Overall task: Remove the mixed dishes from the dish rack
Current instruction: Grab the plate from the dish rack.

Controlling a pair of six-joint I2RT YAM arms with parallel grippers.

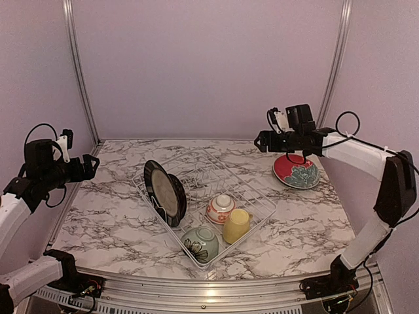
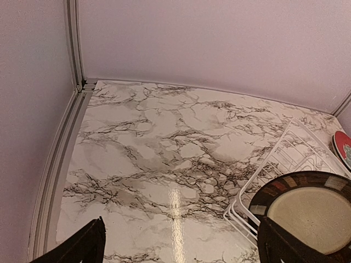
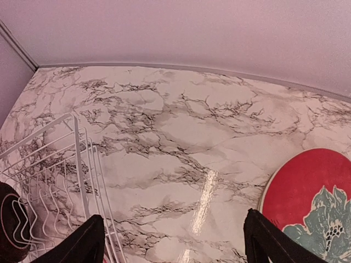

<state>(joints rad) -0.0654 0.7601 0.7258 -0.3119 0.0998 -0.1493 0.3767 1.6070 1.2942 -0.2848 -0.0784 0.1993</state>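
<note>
Left gripper (image 1: 91, 167) hovers well to the left of the dish rack (image 1: 196, 171), fingers spread apart and empty. Right gripper (image 1: 260, 140), also spread and empty, hangs off the rack's far right, above a red-and-teal plate (image 1: 296, 171) lying flat on the marble table (image 1: 105, 216). Inside the rack, black-rimmed plates (image 1: 165, 193) stand upright at the left. A small red-patterned white bowl (image 1: 220, 208), yellow cup (image 1: 236, 225) and green flowered bowl (image 1: 200, 243) sit toward its near corner.
</note>
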